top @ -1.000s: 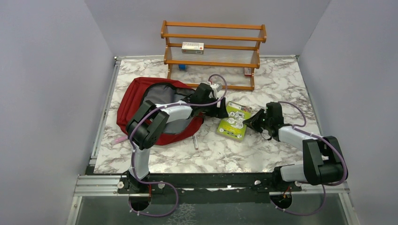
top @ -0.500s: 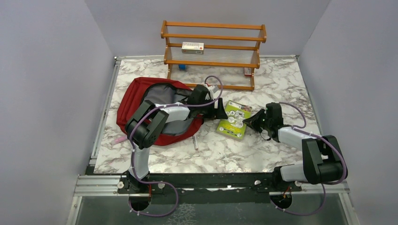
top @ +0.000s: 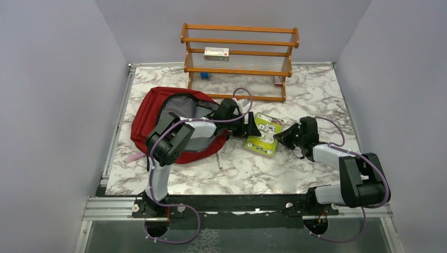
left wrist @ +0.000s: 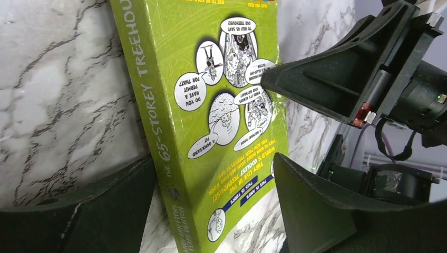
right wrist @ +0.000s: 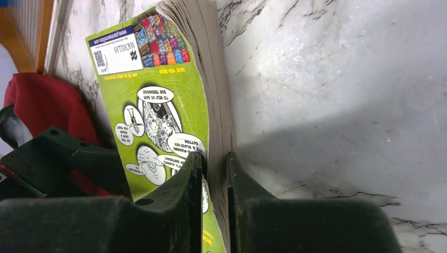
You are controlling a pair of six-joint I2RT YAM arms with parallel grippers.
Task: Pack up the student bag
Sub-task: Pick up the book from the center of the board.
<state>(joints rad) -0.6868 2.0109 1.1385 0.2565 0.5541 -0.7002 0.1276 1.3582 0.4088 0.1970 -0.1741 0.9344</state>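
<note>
Right gripper [right wrist: 214,158] pinches book [left wrist: 211,105] by page edge only; my left gripper [top: 252,128] gapes astride its spine. Risk: pinch slips, book flops short of student bag [top: 153,108].

Student bag [top: 150,110] partly hidden under left arm [top: 196,127]; rack [top: 240,69] items too small to identify.

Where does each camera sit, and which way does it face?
Top external: above and behind the bases, looking down on table, student bag and rack; both arms show.
Left wrist: on the left arm, facing the green book, which the open left gripper straddles; its fingers show.
Right wrist: on the right arm, facing the book's edge, clamped by the right gripper; its fingers show.
Both wrist views share the book and the other gripper.
</note>
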